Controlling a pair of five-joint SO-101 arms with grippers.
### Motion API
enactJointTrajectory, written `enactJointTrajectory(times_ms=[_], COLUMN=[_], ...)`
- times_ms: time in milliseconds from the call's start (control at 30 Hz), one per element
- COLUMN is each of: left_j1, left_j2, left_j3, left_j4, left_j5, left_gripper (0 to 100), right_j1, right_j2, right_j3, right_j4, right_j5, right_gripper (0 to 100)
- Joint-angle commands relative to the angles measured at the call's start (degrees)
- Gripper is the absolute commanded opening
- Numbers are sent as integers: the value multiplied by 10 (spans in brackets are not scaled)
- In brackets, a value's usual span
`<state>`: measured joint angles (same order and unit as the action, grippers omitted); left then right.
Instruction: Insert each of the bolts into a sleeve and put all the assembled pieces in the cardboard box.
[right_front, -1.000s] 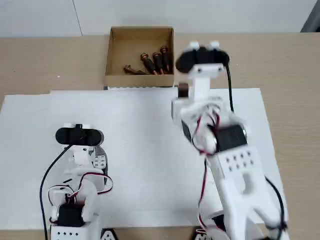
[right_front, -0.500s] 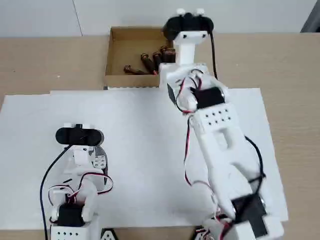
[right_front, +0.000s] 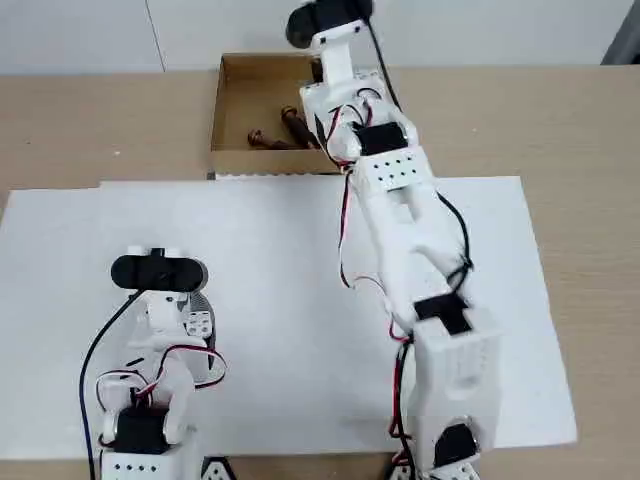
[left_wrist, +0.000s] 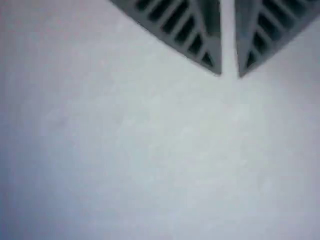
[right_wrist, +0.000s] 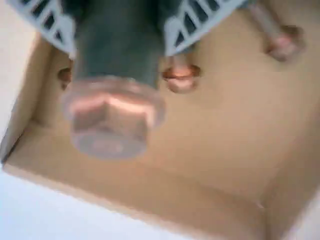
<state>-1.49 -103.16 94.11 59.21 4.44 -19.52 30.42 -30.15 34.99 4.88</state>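
The cardboard box (right_front: 232, 105) stands at the back of the table with assembled copper bolts (right_front: 290, 125) lying in it. My right arm stretches over the box's right half. In the right wrist view my right gripper (right_wrist: 117, 30) is shut on a dark sleeve with a copper hex-headed bolt (right_wrist: 112, 117) in it, held above the box floor (right_wrist: 215, 130), where other bolts (right_wrist: 180, 77) lie. My left gripper (left_wrist: 229, 65) hangs low over the white paper near the front left, its fingers (left_wrist: 200, 35) almost together with nothing between them.
A large white paper sheet (right_front: 280, 290) covers the table's middle and front. The left arm's base (right_front: 150, 400) sits at the front left. The box walls (right_wrist: 135, 197) rise around the held piece.
My right arm has swung from beside the box's right edge leftward and farther back, bringing the held bolt and sleeve over the box. The left arm has stayed still.
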Motion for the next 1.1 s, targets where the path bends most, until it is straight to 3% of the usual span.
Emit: enactJointTrajectory(times_ms=[0,267,567,767,1067], left_j1=[3,3,3,3,3], left_j2=[-4,-4,-4,-4,-4], left_j3=[-1,-1,-1,-1,-1], left_j4=[-12,-12,-12,-12,-12], left_j5=[-2,-2,-2,-2,-2], left_gripper=[7,7,7,7,7], right_j1=[-7,-15,-19,-16,1], right_j2=[35,74,37,-27,-138], right_j3=[-70,-76,-76,-76,-76], right_j4=[-18,-15,-9,46,148], right_j5=[37,92,93,93,93], right_gripper=[9,261,147,0,2])
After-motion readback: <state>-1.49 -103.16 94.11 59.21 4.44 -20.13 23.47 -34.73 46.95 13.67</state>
